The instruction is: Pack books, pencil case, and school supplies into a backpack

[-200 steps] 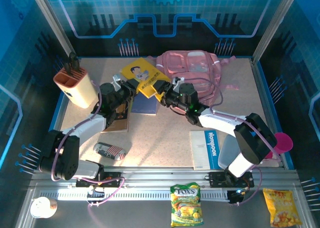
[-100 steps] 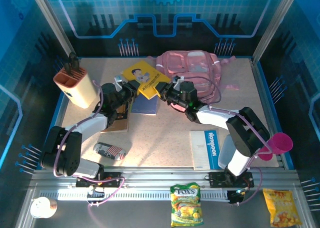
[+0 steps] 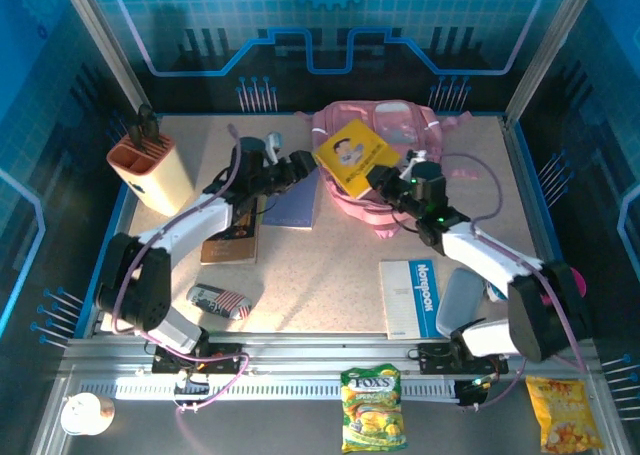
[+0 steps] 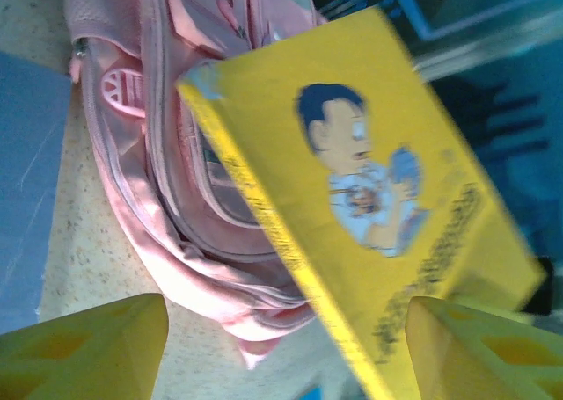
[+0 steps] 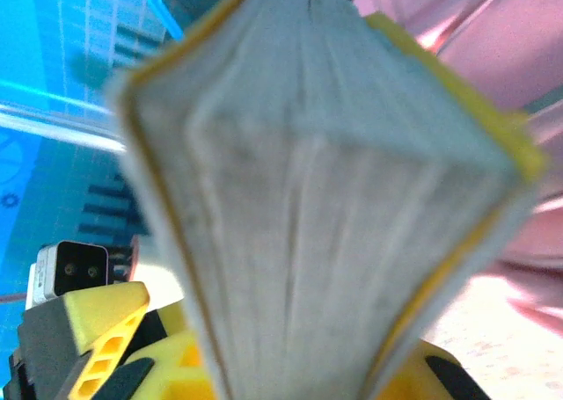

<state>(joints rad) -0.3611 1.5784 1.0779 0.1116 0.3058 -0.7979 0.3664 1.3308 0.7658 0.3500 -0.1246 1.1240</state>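
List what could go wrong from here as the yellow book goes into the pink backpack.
1. The right end effector pinches the yellow book near one corner, tilted, while the left end effector stands open: the book may swing or slip.
2. The backpack shows no open mouth under it, so the book may slide off the fabric.

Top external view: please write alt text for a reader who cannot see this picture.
The right gripper holds the yellow book tilted over the pink backpack. The left gripper is open just left of it, near the blue-purple book that lies flat.
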